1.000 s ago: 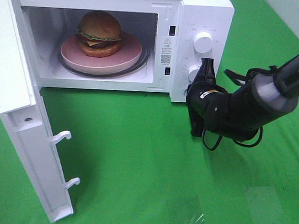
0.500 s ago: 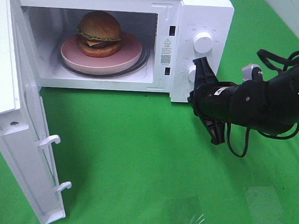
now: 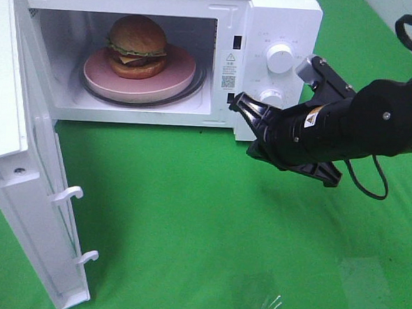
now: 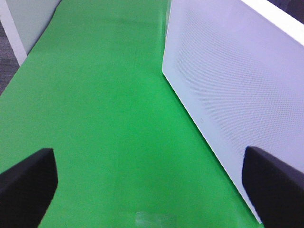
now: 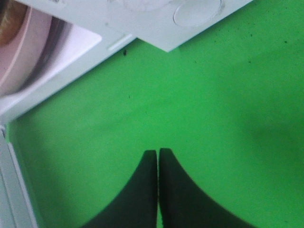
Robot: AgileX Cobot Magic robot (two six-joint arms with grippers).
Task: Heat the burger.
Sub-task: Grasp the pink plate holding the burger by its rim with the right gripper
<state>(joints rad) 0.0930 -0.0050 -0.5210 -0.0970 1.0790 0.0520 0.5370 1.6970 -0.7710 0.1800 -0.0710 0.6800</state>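
**A:** What is held inside the white box-shaped microwave oven (image 3: 298, 20)?

**B:** A round pale pink plate (image 3: 179, 79) is seen in the cavity, set on a dark-rimmed turntable (image 3: 201, 91). The round burger (image 3: 136, 46), with its glossy golden-brown bun, green lettuce frill and dark patty, is seated on that plate, toward the back of the cavity. The microwave's white hinged door (image 3: 12, 115) is swung wide open at the microwave's left side.

**A:** And where is the burger placed relative to the claw?

**B:** The black right gripper (image 3: 236, 102) is found just in front of the microwave, at the seam between the cavity and the control panel. It is below the upper white round dial (image 3: 279, 58), and the lower dial (image 3: 271, 97) is partly covered by it. Its fingers (image 5: 142, 190) are pressed together, and nothing is clamped between them. The burger is kept well apart from it, deeper in the microwave and toward the door side. A brown sliver at the edge of the right wrist view may be the bun, though that cannot be told for certain.

**A:** And the other claw?

**B:** The black left gripper (image 4: 152, 185) is spread wide and nothing is grasped. Flat green cloth (image 4: 95, 118) is seen between its fingers, and the outer face of the microwave's door is found just beside one of them.
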